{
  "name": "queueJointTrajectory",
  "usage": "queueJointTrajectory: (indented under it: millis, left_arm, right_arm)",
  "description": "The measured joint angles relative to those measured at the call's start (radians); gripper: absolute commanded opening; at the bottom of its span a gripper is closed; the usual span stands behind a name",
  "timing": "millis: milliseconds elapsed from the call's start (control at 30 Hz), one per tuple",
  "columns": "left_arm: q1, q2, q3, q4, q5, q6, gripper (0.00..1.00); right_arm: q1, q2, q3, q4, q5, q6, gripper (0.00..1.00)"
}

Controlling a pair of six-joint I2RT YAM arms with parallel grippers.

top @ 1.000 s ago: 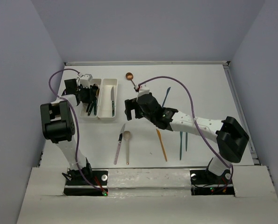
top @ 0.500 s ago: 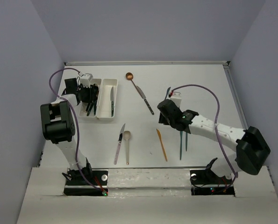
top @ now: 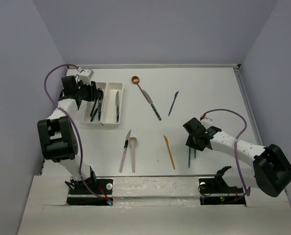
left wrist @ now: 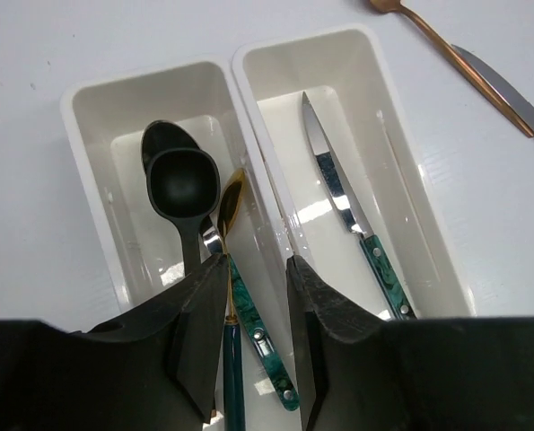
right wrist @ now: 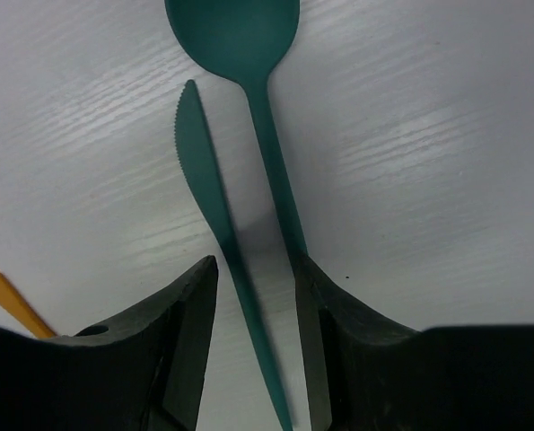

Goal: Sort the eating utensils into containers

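Teal plastic marks the pair under the right arm: a teal knife (right wrist: 214, 193) and a teal spoon (right wrist: 235, 27) lie side by side on the table toward its near-right corner, handles close together. The right jaws stand apart and straddle both handles, low over the table. Whether either jaw touches the spoon handle cannot be told. The principal hazard is a double pick. Closing here would probably trap both handles at once because they lie so close, and a knife and a spoon would then travel to one container. Alternatively, one handle could squirt free and skid toward the nearby orange knife (right wrist: 2, 292). The two trays sit side by side near the far-left corner. The spoon tray (left wrist: 91, 180) holds black spoons (left wrist: 181, 175) and a gold spoon (left wrist: 233, 202), and the knife tray (left wrist: 408, 153) holds one green-handled knife (left wrist: 338, 193). The left jaws hang apart above the adjoining tray walls, clamped on nothing. A low withdrawal could snag the gold spoon's handle or shove a tray.
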State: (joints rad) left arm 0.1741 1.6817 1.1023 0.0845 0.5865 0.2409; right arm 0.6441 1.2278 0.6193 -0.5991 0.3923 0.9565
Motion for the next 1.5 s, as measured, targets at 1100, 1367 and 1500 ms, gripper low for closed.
queueJointTrajectory:
  millis: [1100, 1367, 1500]
  left_arm:
    - [0.0, -0.21, -0.064, 0.01, 0.08, -0.016, 0.47]
    - [0.0, -0.21, -0.064, 0.017, 0.091, -0.025, 0.47]
    - [0.0, -0.21, -0.072, 0.024, 0.093, -0.026, 0.48]
  right_arm:
    - [-0.035, 0.158, 0.1, -0.126, 0.024, -0.002, 0.61]
    - [-0.043, 0.055, 0.128, -0.173, 0.021, -0.019, 0.49]
    - [-0.077, 0.039, 0.126, -0.196, 0.023, -0.018, 0.46]
